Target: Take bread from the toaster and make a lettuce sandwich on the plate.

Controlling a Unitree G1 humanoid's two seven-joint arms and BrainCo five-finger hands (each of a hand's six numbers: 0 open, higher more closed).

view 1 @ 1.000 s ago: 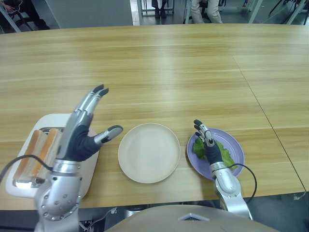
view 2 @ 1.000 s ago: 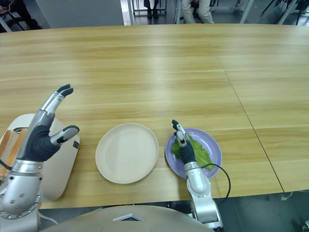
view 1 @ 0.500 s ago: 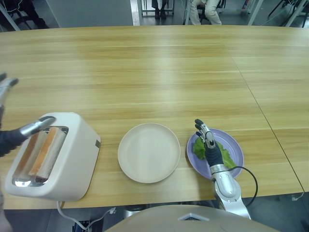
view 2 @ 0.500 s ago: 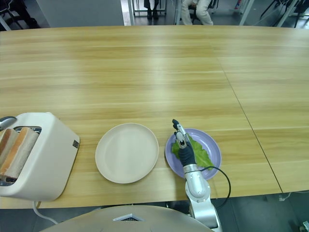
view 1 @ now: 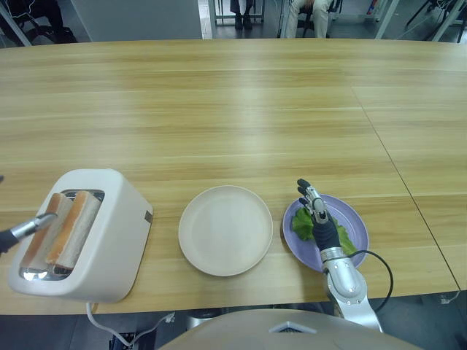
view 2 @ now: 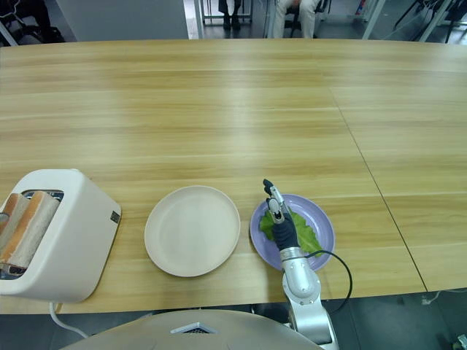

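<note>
Okay, quick status from my end. The white toaster (view 1: 120, 219) sits at the near left of the wooden table (view 1: 241, 109), and both bread slices (view 1: 73, 227) are standing in its slots, tops poking out. Its power cord (view 1: 93, 317) hangs off the near edge of the table.

Just to the right of the toaster is the cream plate (view 1: 225, 230), with nothing on it. Right beside that, nearly touching, is a purple plate (view 1: 359, 217) with the lettuce (view 1: 300, 223) lying on it.

The right hand (view 1: 321, 222) is over the purple plate, hovering above the lettuce with its fingers (view 1: 309, 195) stretched out straight and pointing away from me. It isn't gripping anything. A black cable (view 1: 379, 259) loops out from its wrist over the near rim of the purple plate.

As for the left hand (view 1: 22, 229), I only get a sliver of it at the left edge of the left eye view, right up against the toaster's top next to the nearer bread slice. It's open.
</note>
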